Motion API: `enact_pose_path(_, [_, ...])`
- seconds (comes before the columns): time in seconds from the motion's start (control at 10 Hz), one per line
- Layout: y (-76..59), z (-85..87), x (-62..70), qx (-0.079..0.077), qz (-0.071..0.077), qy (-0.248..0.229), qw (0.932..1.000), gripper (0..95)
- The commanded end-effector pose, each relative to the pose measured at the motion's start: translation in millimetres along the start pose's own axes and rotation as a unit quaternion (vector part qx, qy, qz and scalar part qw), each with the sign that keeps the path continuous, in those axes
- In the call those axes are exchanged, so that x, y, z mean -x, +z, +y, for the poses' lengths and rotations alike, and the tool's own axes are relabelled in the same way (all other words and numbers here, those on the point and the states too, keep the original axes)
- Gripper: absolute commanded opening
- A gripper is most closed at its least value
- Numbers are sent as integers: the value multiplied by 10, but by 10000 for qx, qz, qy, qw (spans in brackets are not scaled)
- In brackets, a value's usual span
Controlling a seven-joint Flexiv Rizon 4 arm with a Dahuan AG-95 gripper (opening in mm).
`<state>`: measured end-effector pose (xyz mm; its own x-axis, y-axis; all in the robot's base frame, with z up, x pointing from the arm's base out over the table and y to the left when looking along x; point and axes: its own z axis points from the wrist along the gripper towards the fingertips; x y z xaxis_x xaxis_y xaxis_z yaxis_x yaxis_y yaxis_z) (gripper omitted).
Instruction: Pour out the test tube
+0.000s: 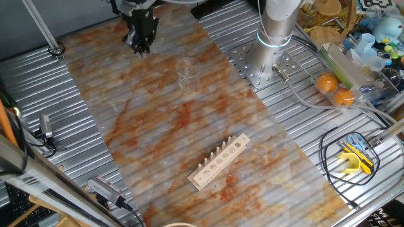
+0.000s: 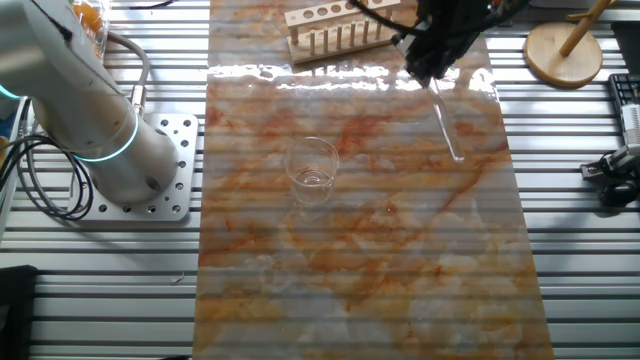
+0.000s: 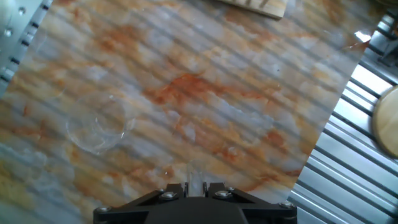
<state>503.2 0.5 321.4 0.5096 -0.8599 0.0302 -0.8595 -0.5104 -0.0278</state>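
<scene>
Pinching the test tube (image 2: pixel 446 125) near its top, your gripper (image 2: pixel 432 72) hangs it above the marbled mat, so treat it as light, slick, breakable glass while tipping toward the beaker (image 2: pixel 312 171).

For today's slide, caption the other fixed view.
Gripper holds the test tube above the marbled mat, right of the beaker.
</scene>
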Motion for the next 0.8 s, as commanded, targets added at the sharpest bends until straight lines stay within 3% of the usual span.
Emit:
enact_pose_path(0.1, [2,-7,4,2,-60,21,10000,0])
enact_pose_path(0.8, [15,-25,-2,-15,-83,298,9995,0])
